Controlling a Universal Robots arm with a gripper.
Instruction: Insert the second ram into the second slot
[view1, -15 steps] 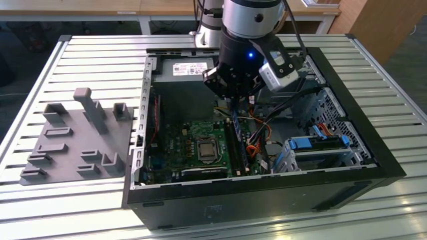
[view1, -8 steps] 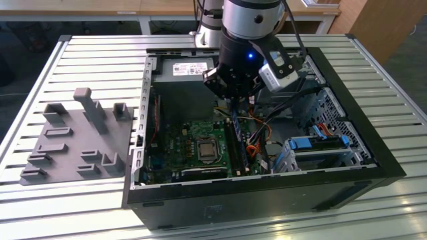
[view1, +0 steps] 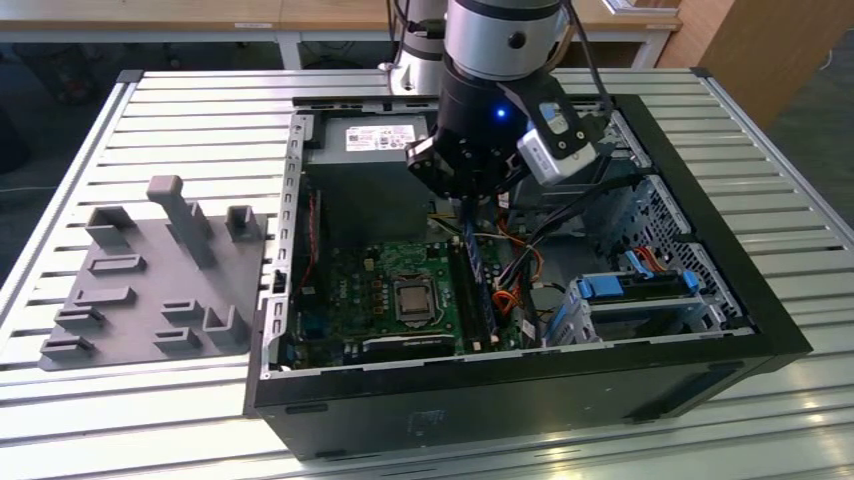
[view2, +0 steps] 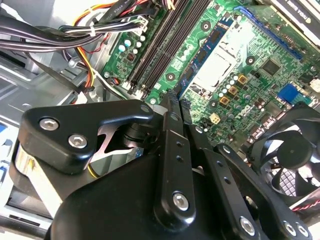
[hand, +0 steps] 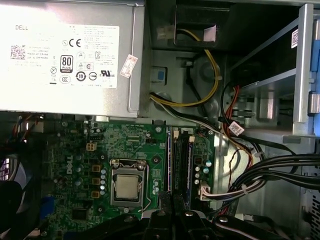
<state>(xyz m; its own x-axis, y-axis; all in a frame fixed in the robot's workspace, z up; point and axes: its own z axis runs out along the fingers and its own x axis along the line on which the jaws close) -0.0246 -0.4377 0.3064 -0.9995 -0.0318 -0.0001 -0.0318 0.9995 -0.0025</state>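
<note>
My gripper reaches down into the open computer case, over the memory slots on the green motherboard. Its black fingers are shut, tips close together. The second ram, a thin dark-blue stick, is held between my fingers, above the slots. My gripper sits right at the far end of that stick. In the first wrist view the ram is a blue line running out from my gripper. In the exterior view the ram lies just below the fingers.
The power supply fills the back of the case. Cable bundles run beside the slots. A black fan sits at the board's edge. Light-blue drive-bay latches are on the exterior view's right, a grey fixture on its left.
</note>
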